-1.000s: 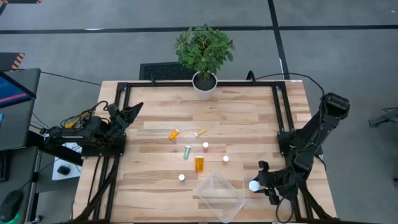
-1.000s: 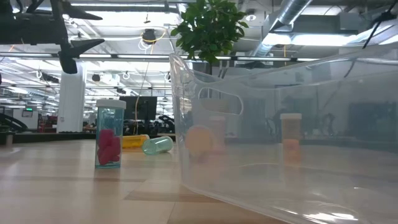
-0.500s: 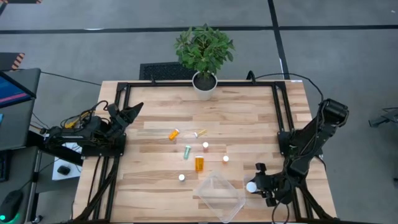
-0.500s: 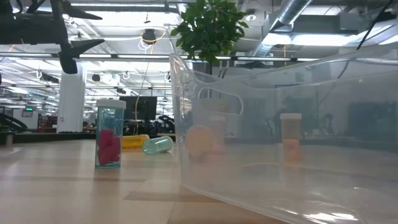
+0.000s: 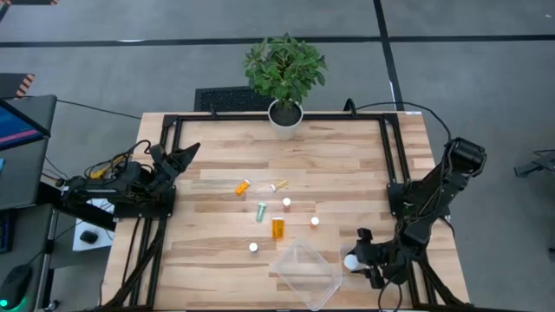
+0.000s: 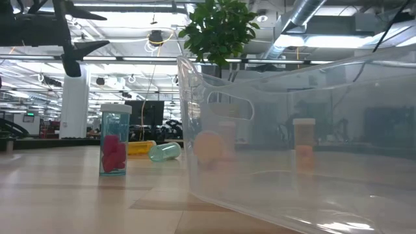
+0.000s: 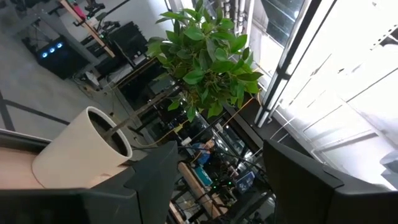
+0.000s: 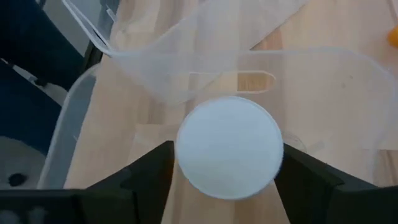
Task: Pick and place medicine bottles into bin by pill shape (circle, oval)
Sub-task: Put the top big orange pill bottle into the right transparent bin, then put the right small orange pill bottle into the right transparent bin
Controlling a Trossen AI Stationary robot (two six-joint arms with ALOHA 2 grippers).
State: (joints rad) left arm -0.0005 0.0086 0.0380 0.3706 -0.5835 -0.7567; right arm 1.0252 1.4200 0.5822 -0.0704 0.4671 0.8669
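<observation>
Medicine bottles are seen scattered over the middle of the wooden table [image 5: 347, 165] in the high view: an orange one [image 5: 242, 186] lying down, a clear-yellowish one [image 5: 278, 185] beside it, a greenish one [image 5: 261, 211] lying below them, a white-capped one [image 5: 286, 203], a taller amber one [image 5: 277, 228], and two more white caps [image 5: 315, 221] [image 5: 253, 247] standing apart. A further white-capped bottle [image 5: 351, 259] is found between the fingers of the right gripper [image 5: 357, 260], near the table's edge at about 4 o'clock, just beside the clear plastic bin [image 5: 305, 274]. In the right wrist view the round white cap [image 8: 229, 147] fills the gap between the two dark fingers [image 8: 143, 174], with the bin's rim right behind it; whether the fingers press on it or stand just clear cannot be told. The left gripper [image 5: 186, 153] is held off the table's 9 o'clock edge, its fingers spread apart and empty, pointed toward the potted plant [image 5: 284, 74] at 12 o'clock. In the low view a clear bottle with pink pills [image 6: 114, 140] stands upright beside the bin wall [image 6: 273, 156].
</observation>
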